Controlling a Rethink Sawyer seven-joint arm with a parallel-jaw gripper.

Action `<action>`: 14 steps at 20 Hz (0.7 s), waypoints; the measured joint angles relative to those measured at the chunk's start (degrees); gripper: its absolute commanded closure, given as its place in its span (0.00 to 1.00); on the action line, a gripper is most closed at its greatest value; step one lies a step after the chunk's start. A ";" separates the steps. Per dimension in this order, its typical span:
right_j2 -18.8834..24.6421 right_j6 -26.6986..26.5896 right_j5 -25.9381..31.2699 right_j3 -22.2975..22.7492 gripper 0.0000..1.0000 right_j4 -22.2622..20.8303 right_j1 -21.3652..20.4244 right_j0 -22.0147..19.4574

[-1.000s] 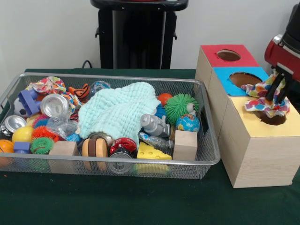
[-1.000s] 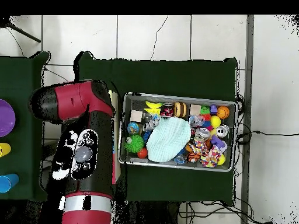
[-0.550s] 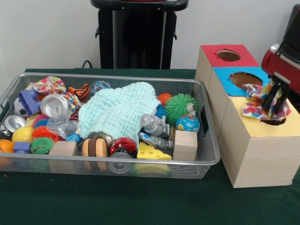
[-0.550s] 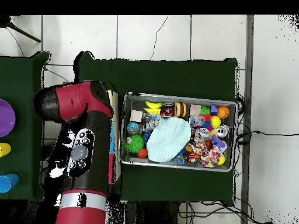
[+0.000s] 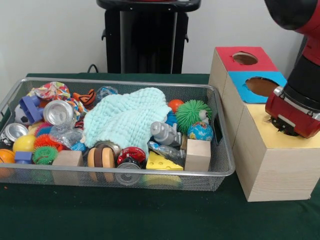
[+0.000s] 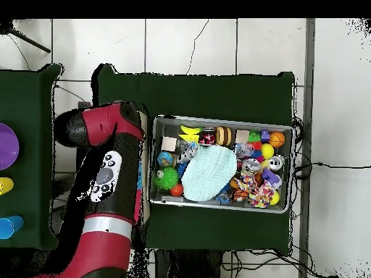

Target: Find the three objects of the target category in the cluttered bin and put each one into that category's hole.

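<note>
Low over yellow box (image 5: pixel 257 125), right of frame: gripper (image 5: pixel 286 127), grasp hidden, cannot tell if clenched or released. Probably cloth category. In bin (image 5: pixel 220 172): mint cloth (image 5: pixel 125 117) centre, draped over toys; patterned cloth (image 5: pixel 50 90) upper left corner. Likely soft, light, limp, apt to snag neighbours. Best pinched at a raised fold, from above

The front view sits low and close, facing the silver wire-mesh bin (image 5: pixel 216 172) and the wooden box with red, blue and yellow tops (image 5: pixel 270 170). The overhead view looks straight down from high up, sharing the bin (image 6: pixel 222 119) and dark green tablecloth (image 6: pixel 210 94).
</note>
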 measured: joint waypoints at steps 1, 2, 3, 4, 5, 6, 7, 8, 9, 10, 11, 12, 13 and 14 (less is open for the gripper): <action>-0.02 0.00 0.32 -0.09 1.00 0.25 0.03 -0.06; -0.01 0.00 0.77 -0.22 1.00 0.60 0.12 -0.14; -0.01 0.00 1.33 -0.45 1.00 1.02 0.24 -0.25; -0.06 0.00 2.24 -0.98 1.00 1.72 0.54 -0.44; -0.12 0.00 3.14 -1.51 1.00 2.41 0.84 -0.62; -0.25 0.00 3.71 -1.86 1.00 2.71 1.04 -0.65; -0.38 0.00 4.27 -2.21 1.00 3.01 1.24 -0.68; -0.81 0.00 5.34 -2.89 1.00 3.53 1.67 -0.62; -0.96 0.00 5.65 -3.10 1.00 3.67 1.80 -0.58; -1.25 0.01 6.50 -3.65 1.00 4.01 2.13 -0.55; -1.54 0.01 7.34 -4.20 0.00 4.36 2.46 -0.51; -1.59 0.01 7.63 -4.30 0.00 4.48 2.53 -0.52; -1.64 0.01 7.91 -4.39 0.00 4.61 2.60 -0.52; -1.70 0.01 8.20 -4.49 0.00 4.73 2.66 -0.52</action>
